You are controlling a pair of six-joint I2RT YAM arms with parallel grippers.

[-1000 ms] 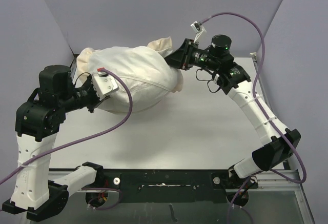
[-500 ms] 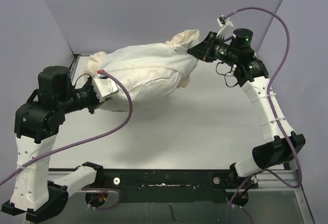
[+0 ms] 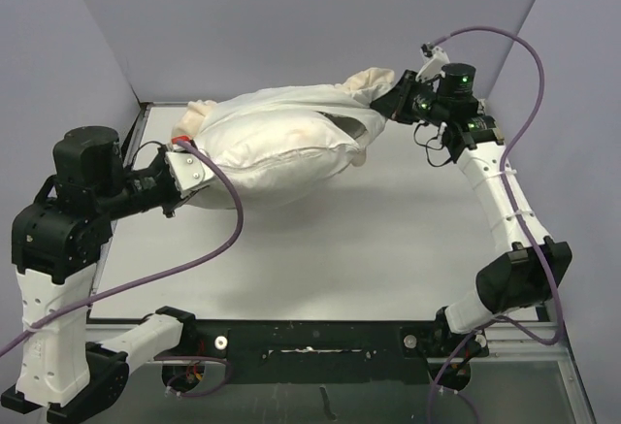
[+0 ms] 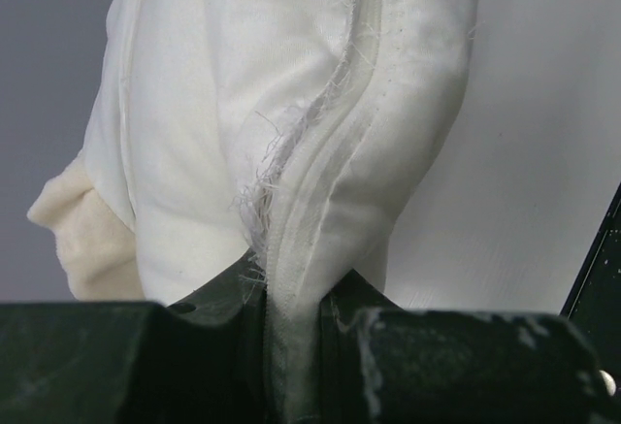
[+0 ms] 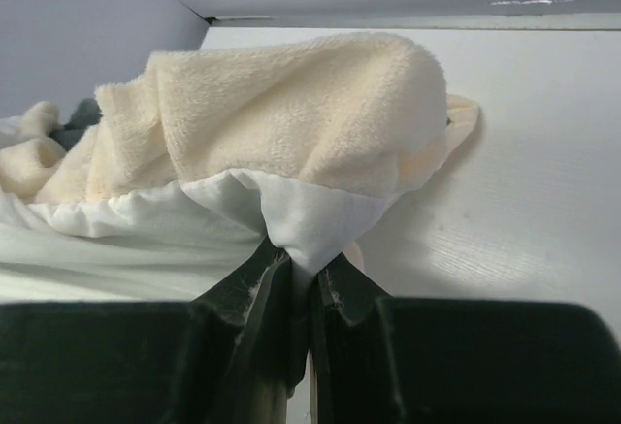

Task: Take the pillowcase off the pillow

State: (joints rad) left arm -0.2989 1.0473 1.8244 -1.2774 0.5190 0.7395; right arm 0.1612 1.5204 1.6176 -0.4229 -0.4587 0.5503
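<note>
Top external view: the pillowcase [image 3: 291, 104] is stretched as a white sheet between the two arms, above the back of the table [image 3: 369, 249]. Its cream frill [image 3: 369, 82] is bunched at the right end. The plump white pillow [image 3: 281, 147] bulges out below it, half out of the cover as far as I can judge. The right gripper [image 3: 380, 106] holds the frilled end. The left gripper [image 3: 184, 167] holds the other end of the bundle. The pillow hangs above the table.

Left wrist view: the jaws of the left gripper [image 4: 291, 346] are nearly closed on a thin seamed edge [image 4: 310, 201] of stuffed white cloth with loose threads. This looks like the edge of the pillow itself. A bit of frill shows at the left.

Right wrist view: the jaws of the right gripper [image 5: 296, 288] are pressed together on a small white corner of the pillowcase, just under the plush frill. A little dark grey shows at the far left.

Both grips are only narrow pinches of cloth. If the arms pull further apart, the frayed seam may slip out of the left jaws, and then the pillow would follow the cover. The small corner at the right may also slide free, or the cover may catch on the corner of the pillow.
</note>
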